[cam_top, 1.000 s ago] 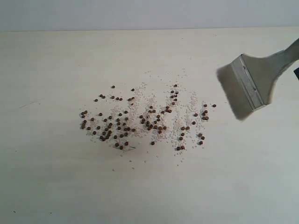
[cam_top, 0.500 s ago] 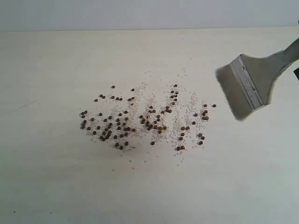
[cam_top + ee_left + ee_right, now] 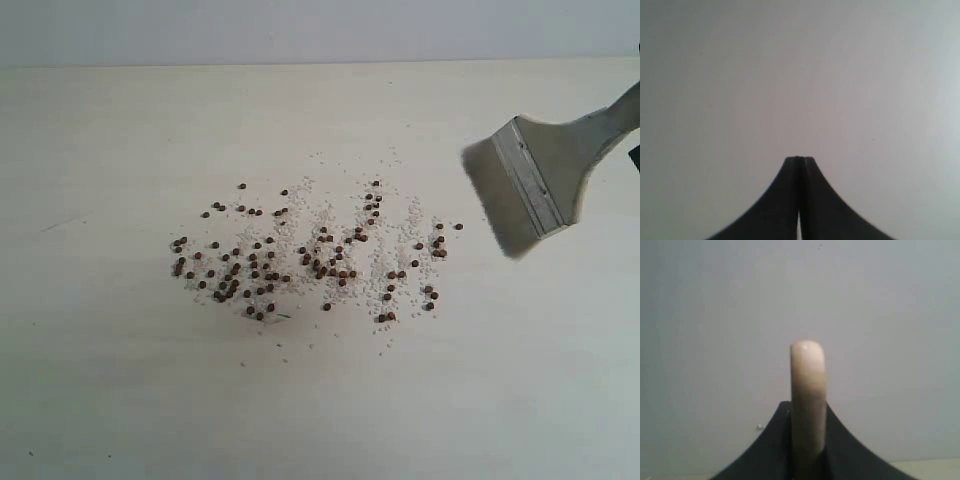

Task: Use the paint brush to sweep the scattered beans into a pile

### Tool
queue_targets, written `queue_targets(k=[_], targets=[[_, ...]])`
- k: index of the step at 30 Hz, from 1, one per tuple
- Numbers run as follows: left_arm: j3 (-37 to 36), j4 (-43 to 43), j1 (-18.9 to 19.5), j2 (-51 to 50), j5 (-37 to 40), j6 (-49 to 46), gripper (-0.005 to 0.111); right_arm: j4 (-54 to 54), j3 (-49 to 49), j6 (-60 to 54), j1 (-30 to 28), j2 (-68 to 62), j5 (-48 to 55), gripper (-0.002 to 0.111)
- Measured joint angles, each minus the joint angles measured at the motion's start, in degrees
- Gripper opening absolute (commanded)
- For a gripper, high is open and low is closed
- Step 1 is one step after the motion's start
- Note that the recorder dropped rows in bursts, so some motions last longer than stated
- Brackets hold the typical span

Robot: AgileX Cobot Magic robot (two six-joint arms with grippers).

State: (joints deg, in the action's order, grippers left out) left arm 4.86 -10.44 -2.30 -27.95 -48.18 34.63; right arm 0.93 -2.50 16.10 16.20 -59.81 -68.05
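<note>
Beans (image 3: 300, 260), many small dark reddish-brown ones, lie spread in a loose wide patch around the middle of the tabletop (image 3: 120, 380), well apart from its far edge. Fine white crumbs (image 3: 385, 250) are mixed among them, more thickly in the right part of the patch. The beans are not gathered; most lie apart from each other.

The paint brush (image 3: 535, 180) is toward the right side of the tabletop, near the patch and not touching any bean. Its pale bristles (image 3: 490, 200) point toward the beans, and its handle runs off toward the right edge. Whether the bristles touch the tabletop, I cannot tell.

The right gripper (image 3: 807, 405) is closed on the brush handle, and the rounded end of the handle stands out past its fingertips. The left gripper (image 3: 800, 159) has its jaws pressed together with nothing between them
</note>
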Motion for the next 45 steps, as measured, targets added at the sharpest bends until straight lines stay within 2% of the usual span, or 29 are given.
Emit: queue_targets(k=[4,6,11,15,19,25,33,45], targets=[[0.00,0.21,0.00,0.00,3.21,-19.36,0.000,0.00,0.00,0.00,0.00,0.00,0.00,0.000],[0.00,0.32,0.00,0.00,6.12,-24.96,0.000,0.00,0.00,0.00,0.00,0.00,0.15,0.000],[0.00,3.50,0.00,0.00,12.13,-29.72,0.000,0.91,-2.79,0.00,0.00,0.00,7.37,0.000],[0.00,13.77,0.00,0.00,14.76,-31.70,0.000,3.27,-4.51,0.00,0.00,0.00,10.15,0.000],[0.00,23.68,0.00,0.00,19.36,-40.24,0.000,4.86,-5.83,0.00,0.00,-0.13,12.88,0.000],[-0.21,30.78,0.00,0.00,23.79,-44.52,0.000,1.77,-9.18,-5.98,0.00,-3.12,14.23,0.000],[-0.21,31.39,0.00,0.00,25.76,-46.00,0.000,-17.03,-13.25,-24.20,0.00,-9.99,13.59,0.000],[-0.21,31.39,0.00,0.00,25.88,-46.14,0.000,-24.12,-18.07,-24.81,0.00,-27.49,6.61,0.000]])
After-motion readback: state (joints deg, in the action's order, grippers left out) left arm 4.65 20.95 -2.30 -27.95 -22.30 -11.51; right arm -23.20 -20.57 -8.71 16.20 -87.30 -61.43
